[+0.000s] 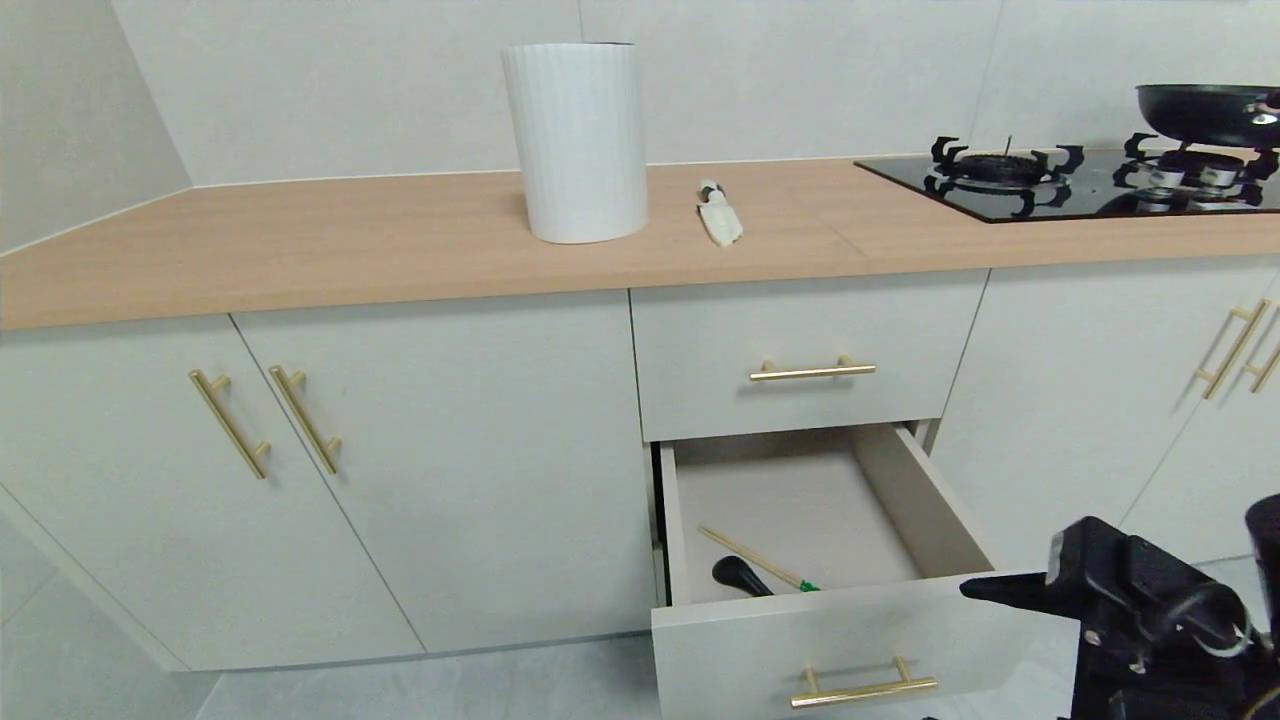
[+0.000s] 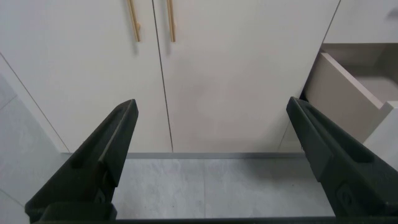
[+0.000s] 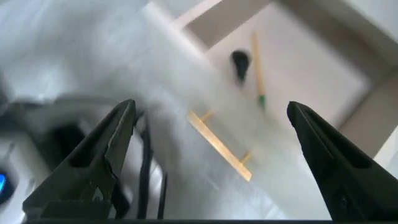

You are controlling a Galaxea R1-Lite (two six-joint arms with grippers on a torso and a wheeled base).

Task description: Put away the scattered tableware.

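A: On the worktop, what's left for you?
B: A white utensil [image 1: 718, 212] lies toward the front edge, just beside the ribbed white canister [image 1: 578, 140]. In the open drawer [image 1: 930, 510] you have a chopstick [image 1: 755, 558] and a black utensil [image 1: 738, 575].
A: Grippers?
B: Your left gripper [image 2: 211, 106] and right gripper [image 3: 210, 107] both gape wide, holding nothing.

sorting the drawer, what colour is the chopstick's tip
Green tip on the chopstick, clearest in the head view.
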